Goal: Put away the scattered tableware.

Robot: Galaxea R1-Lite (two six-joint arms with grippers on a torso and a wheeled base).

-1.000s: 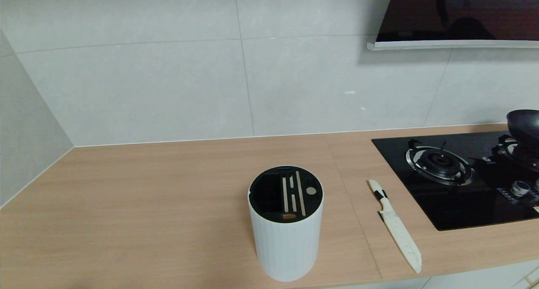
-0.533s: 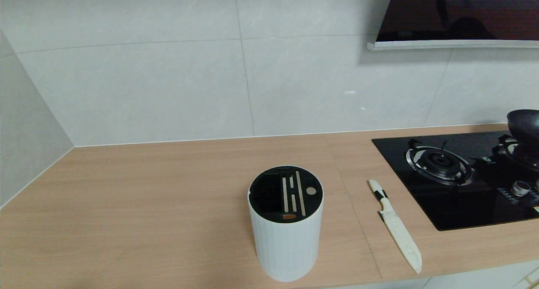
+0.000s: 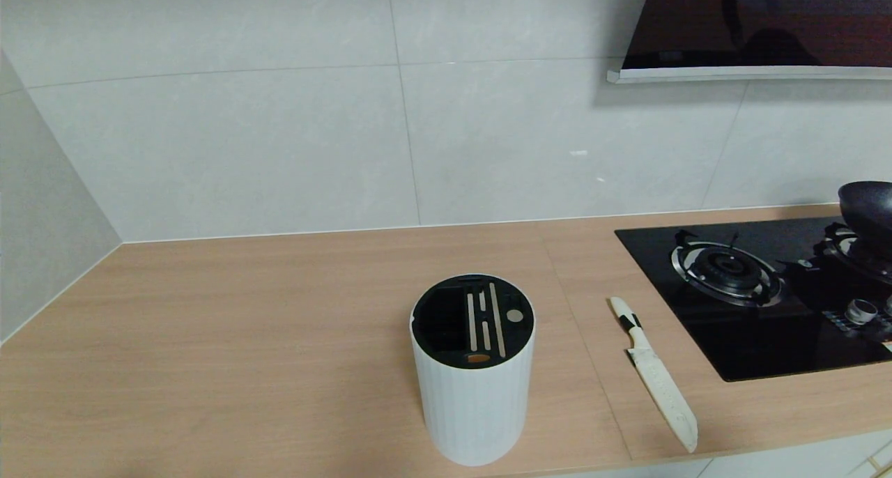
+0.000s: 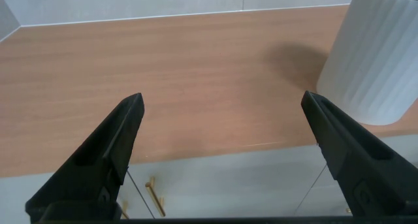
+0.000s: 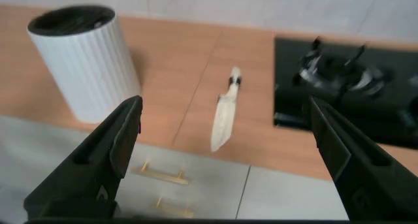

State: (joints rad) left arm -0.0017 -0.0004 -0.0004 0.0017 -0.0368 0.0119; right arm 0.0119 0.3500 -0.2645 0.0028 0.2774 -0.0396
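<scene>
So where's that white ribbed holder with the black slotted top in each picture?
Head view: the holder stands low in the middle, near the front edge of the countertop, knife on its right.
Left wrist view: holder, cut off by the frame, at the same front edge.
Right wrist view: holder, with the knife between it and the stove.
Shared landmark: the countertop's front edge.
</scene>
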